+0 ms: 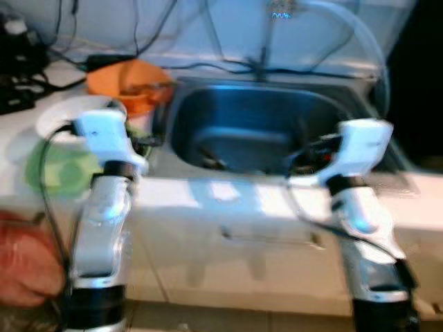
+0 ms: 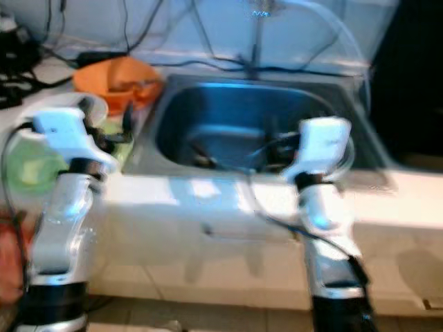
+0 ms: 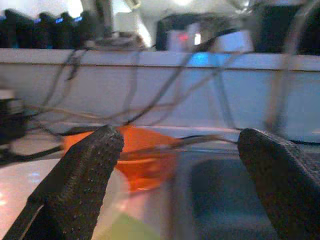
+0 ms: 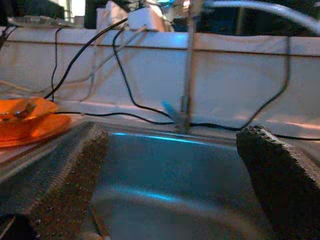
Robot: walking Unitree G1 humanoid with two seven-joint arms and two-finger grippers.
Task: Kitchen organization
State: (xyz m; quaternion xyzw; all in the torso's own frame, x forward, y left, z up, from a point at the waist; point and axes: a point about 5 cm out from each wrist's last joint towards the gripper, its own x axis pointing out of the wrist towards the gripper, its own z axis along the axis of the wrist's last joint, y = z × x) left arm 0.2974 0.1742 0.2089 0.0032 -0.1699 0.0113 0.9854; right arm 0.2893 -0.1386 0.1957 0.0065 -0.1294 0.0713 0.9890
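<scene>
Left hand, left wrist view: the two black fingers stand wide apart with nothing between them, aimed over the surface toward the orange bowl, which lies ahead at about 11 o'clock of the gap. A pale green disc shows low between the fingers. Black cables hang across the white wall behind.

Right hand, right wrist view: fingers likewise spread and empty, pointing into the steel sink. The faucet stem rises at 12 o'clock, and the orange bowl sits at 9 o'clock on the surface beside the basin. The open posture suggests an approach, not a grasp.

Left eye view, blurred: both silver arms are raised before the white surface, the left one at 9 o'clock over a white plate and the green disc, the right one at 3 o'clock at the sink's near rim. Dark items, too blurred to name, lie in the basin. The orange bowl stands at 11 o'clock, touching the sink's corner. A red plastic bag appears at 8 o'clock, near the left arm.

Right eye view: the same layout; trailing cables cross the surface behind the bowl and could snag a reach.
</scene>
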